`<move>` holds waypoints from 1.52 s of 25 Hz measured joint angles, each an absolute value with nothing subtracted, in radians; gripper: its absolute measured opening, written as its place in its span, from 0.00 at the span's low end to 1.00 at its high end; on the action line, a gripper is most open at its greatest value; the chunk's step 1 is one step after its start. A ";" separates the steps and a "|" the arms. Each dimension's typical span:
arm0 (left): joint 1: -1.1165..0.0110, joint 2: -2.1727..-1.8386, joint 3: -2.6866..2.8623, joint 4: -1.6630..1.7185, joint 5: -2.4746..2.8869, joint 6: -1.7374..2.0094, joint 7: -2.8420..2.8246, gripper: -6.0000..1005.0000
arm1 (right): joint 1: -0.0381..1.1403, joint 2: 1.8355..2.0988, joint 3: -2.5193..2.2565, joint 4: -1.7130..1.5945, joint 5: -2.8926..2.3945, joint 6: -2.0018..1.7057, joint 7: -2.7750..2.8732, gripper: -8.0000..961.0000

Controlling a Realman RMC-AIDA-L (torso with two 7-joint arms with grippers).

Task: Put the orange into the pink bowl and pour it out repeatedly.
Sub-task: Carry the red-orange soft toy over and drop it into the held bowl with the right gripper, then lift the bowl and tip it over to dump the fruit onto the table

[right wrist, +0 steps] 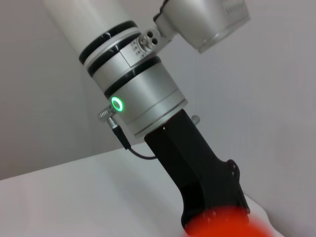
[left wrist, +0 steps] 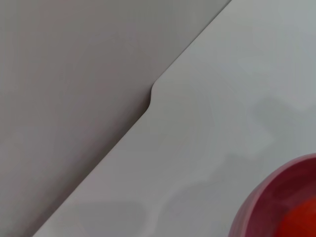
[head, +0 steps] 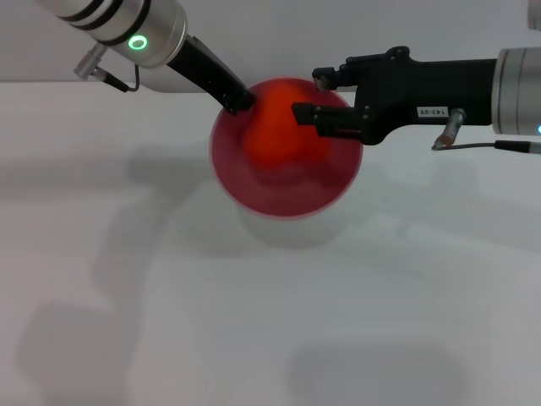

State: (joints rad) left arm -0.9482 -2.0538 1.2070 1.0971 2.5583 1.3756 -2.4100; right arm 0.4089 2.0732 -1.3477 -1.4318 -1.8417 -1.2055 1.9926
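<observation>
The pink bowl [head: 287, 199] hangs above the white table, tilted toward me and blurred. My left gripper [head: 241, 103] is shut on its far left rim. The orange [head: 279, 131] shows as a blurred orange-red mass inside the bowl. My right gripper [head: 308, 95] reaches in from the right at the bowl's far right rim, its fingers apart beside the orange. The bowl's rim [left wrist: 276, 197] and the orange [left wrist: 302, 222] show in a corner of the left wrist view. The orange [right wrist: 217, 226] is a blur below the left arm [right wrist: 138, 103] in the right wrist view.
The white table [head: 270, 338] spreads below, with the bowl's shadow [head: 287, 233] under it. The table's edge with a notch [left wrist: 150, 98] shows in the left wrist view, a grey wall beyond it.
</observation>
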 joint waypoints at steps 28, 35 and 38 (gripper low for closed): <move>-0.692 -2.064 1.673 1.321 2.507 0.776 -2.312 0.05 | 0.232 2.074 -1.189 -0.748 -0.571 -1.363 0.818 0.56; -0.554 -2.070 1.895 1.361 2.704 0.402 -2.320 0.05 | 0.233 2.074 -1.145 -0.583 -0.328 -1.472 0.790 0.55; -0.498 -2.071 1.983 1.345 2.775 0.182 -2.306 0.05 | 0.234 2.074 -1.143 -0.555 -0.283 -1.506 0.786 0.55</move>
State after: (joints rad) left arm -0.4981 -2.0707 1.9832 1.3446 2.7747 0.1822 -2.3063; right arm 0.2341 2.0738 -1.1429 -0.5552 -0.2835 -1.5055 0.7865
